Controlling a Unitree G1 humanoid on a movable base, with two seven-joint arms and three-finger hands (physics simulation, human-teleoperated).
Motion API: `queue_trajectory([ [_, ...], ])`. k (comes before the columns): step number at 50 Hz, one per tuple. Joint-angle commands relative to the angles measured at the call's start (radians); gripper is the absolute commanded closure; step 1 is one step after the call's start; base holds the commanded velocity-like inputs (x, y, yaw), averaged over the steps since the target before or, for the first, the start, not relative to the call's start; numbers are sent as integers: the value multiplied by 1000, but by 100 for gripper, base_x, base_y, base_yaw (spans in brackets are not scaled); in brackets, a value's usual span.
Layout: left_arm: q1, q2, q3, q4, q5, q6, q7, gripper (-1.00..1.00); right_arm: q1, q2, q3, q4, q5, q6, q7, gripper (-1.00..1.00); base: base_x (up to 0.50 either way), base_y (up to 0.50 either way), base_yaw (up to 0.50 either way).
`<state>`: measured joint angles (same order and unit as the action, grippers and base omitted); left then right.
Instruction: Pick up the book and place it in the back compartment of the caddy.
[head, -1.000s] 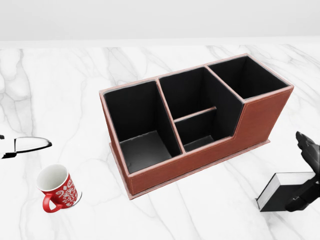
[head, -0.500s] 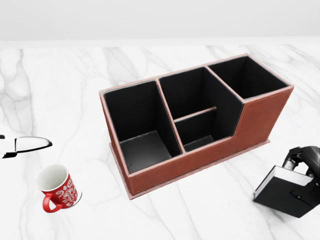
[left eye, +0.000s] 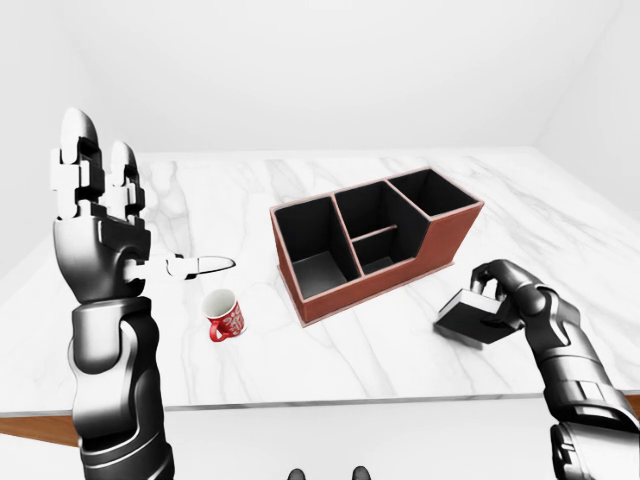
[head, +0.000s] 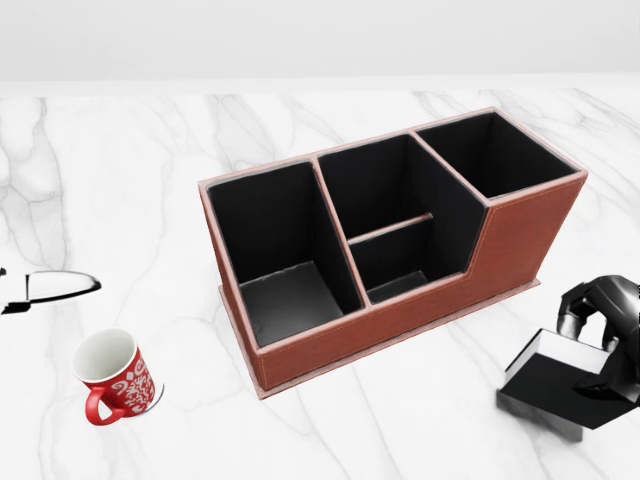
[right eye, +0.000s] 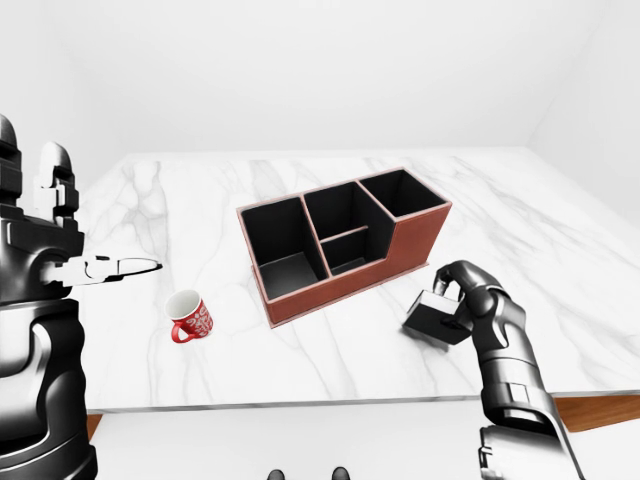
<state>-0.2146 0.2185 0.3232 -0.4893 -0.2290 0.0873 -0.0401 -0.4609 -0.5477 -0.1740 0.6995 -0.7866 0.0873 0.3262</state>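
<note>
Right of caddy (head: 400, 235): black book (head: 560, 385), white pages, tilted, gripped by right hand (head: 600, 335).

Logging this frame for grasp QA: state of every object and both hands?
book: closed, gripped and tilted, lifted just off the table.
right hand: shut on the book.
left hand: open, raised, fingers pointing up, holding nothing.
caddy: upright, all compartments empty.
mug: standing upright, empty.
</note>
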Motion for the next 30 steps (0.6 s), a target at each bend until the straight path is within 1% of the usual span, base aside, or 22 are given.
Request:
queue_trajectory([
  [1, -1, 3, 3, -1, -4, 0, 2, -100, 3, 7, -21, -110, -10, 0, 31, 100, 0, 0, 0],
  [21, -3, 9, 12, -10, -17, 0, 7, -100, 41, 34, -49, -348, -84, 0, 165, 100, 0, 0, 0],
  [30, -8, 14, 19, -9, -25, 0, 11, -100, 67, 46, -54, -469, -146, 0, 269, 100, 0, 0, 0],
])
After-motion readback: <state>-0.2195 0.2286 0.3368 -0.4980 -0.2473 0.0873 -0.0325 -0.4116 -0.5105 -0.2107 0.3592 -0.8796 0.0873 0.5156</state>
